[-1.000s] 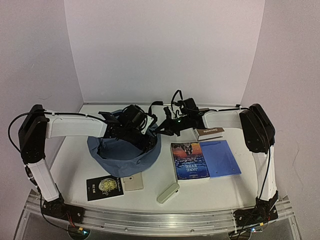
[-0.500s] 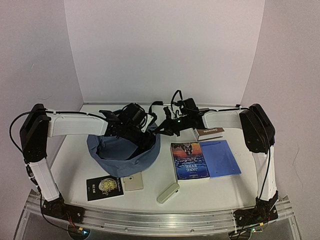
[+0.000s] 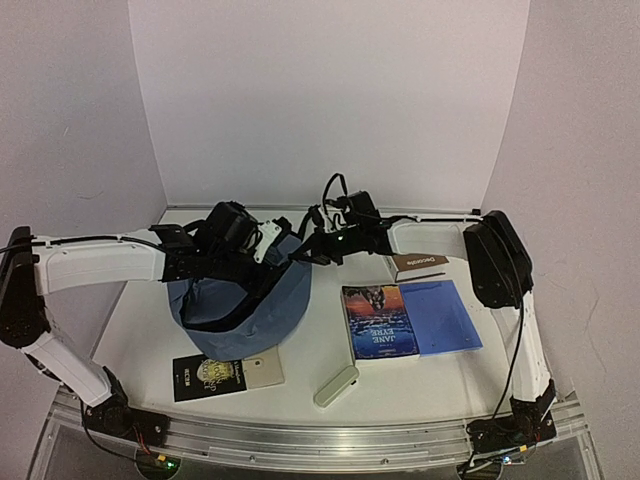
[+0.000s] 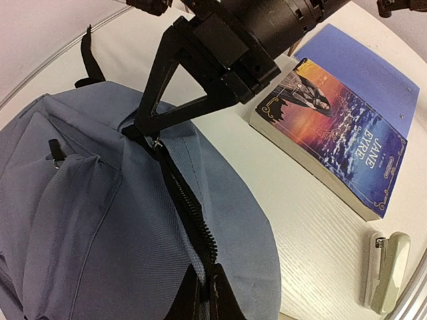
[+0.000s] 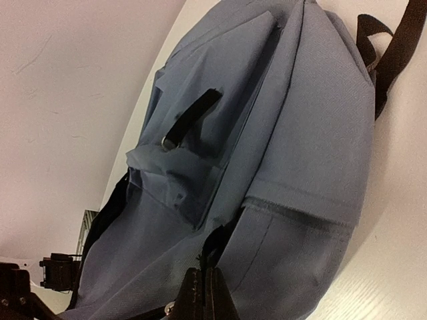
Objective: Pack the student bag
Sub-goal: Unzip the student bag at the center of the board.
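Overhead only, black book [image 3: 210, 375] near student bag [image 3: 240, 305]

A soft slate-blue fabric backpack [image 3: 245, 315] with black straps lies slumped left of centre in the overhead view, its dark zipper seam uppermost.

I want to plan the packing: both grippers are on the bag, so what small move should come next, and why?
Probably the two grippers should spread the bag's mouth open. Both are shut on the student bag along the edge of the opened zipper, and the Jane Eyre book lies outside.
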Controlling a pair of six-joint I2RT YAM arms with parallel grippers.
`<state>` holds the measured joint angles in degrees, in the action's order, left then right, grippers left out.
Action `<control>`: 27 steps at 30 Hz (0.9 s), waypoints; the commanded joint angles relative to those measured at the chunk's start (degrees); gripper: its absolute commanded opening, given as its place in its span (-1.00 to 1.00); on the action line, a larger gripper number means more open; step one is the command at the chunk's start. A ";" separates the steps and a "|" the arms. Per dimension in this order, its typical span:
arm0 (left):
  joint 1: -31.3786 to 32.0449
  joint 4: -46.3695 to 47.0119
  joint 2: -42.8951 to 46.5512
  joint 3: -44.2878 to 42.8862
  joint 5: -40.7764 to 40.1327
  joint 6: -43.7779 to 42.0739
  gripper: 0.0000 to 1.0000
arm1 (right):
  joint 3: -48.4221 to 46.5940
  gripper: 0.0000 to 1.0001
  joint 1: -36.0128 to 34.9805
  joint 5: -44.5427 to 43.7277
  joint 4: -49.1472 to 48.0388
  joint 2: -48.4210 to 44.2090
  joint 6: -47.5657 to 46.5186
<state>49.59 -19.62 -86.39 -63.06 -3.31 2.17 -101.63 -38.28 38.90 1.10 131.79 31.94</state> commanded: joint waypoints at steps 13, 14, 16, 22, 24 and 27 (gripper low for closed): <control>1.52 3.83 8.81 4.53 3.11 -4.84 -1.00 | -4.49 -1.00 7.46 -15.04 3.11 7.19 -7.62; 1.34 4.05 8.25 4.34 0.57 -4.85 -1.00 | -4.61 -1.00 8.15 -15.36 3.09 7.16 -7.40; 0.00 5.16 6.32 3.58 -1.78 -4.72 -1.00 | -4.42 -1.00 9.34 -15.42 3.05 6.30 -7.14; -5.43 10.51 -4.30 -5.50 0.43 -5.22 -1.00 | -4.96 -1.00 11.03 -16.73 3.52 3.09 -9.85; -6.56 10.15 -10.02 -10.95 1.17 -5.40 -0.99 | -6.28 -0.80 11.04 -16.45 4.91 2.73 -10.84; -7.27 7.93 -18.01 -21.00 2.32 -5.68 -0.99 | -6.73 0.02 11.15 -15.59 6.36 0.87 -11.59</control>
<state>43.29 -13.21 -97.91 -71.91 -3.34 -2.06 -106.14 -31.33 31.65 4.72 135.28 23.11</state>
